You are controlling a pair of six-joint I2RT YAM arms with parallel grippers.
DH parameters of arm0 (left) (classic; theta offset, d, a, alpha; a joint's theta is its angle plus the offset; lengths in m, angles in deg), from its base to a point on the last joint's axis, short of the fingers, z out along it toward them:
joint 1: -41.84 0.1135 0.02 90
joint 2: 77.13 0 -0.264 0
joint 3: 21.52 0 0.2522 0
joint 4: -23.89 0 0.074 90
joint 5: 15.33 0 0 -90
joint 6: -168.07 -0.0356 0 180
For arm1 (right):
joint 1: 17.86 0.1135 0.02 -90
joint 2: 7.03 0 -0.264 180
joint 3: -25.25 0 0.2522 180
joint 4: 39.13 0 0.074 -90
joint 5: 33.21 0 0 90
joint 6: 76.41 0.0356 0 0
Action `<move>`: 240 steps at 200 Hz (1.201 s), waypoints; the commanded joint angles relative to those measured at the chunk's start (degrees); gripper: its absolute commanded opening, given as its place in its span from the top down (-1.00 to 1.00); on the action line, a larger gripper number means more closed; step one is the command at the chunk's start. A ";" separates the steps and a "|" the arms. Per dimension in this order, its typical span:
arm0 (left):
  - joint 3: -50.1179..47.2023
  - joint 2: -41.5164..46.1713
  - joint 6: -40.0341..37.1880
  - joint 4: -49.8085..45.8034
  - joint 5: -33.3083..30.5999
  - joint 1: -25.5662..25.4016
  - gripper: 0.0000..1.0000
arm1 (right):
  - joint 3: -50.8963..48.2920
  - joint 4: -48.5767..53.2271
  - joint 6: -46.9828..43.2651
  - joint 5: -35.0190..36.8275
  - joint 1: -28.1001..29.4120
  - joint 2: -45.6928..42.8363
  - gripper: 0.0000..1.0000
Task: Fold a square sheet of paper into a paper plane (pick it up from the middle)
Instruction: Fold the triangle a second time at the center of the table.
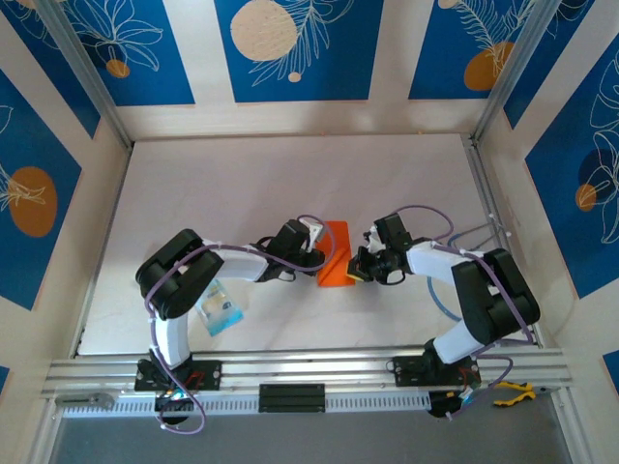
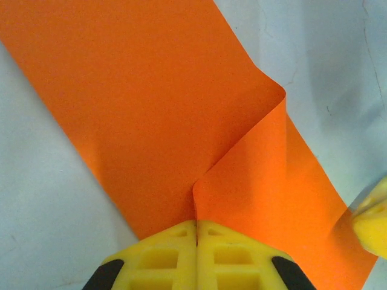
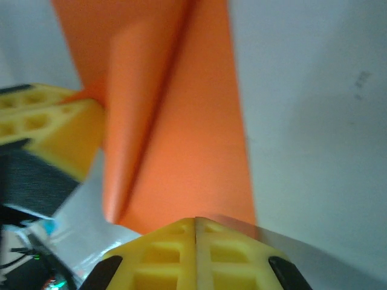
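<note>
From above, we are seeing the left claw point(image 1: 311, 249) and the right claw point(image 1: 360, 267) meeting at the middle of the white table point(image 1: 290, 174), each touching a side of the square sheet of paper point(image 1: 337, 254), which is showing as a narrow, partly folded orange strip; a small blue and clear packet point(image 1: 221, 309) is lying beside the left arm's base. At the left wrist, we are looking at the left claw point(image 2: 196, 225) clenched, its ribbed yellow jaws pinching the sheet point(image 2: 151, 109) where a smooth matte flap is curling over in a soft rounded fold, and the right claw point(image 2: 372, 220) is touching the far edge. At the right wrist, blurred, the right claw point(image 3: 195, 222) is pressing shut on the sheet's point(image 3: 181, 151) near edge, a crease running lengthwise, with the left claw point(image 3: 54, 130) holding opposite
</note>
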 commanded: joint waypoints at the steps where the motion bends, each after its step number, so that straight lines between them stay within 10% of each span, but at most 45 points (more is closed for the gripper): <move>1: -0.08 -1.94 -0.98 -2.27 0.61 0.78 0.95 | -1.29 -7.14 5.03 -5.62 -0.57 -2.37 0.92; 240: 0.62 -2.45 -0.96 -3.30 1.32 1.78 0.95 | -1.97 -23.39 18.57 -3.45 2.25 11.71 1.00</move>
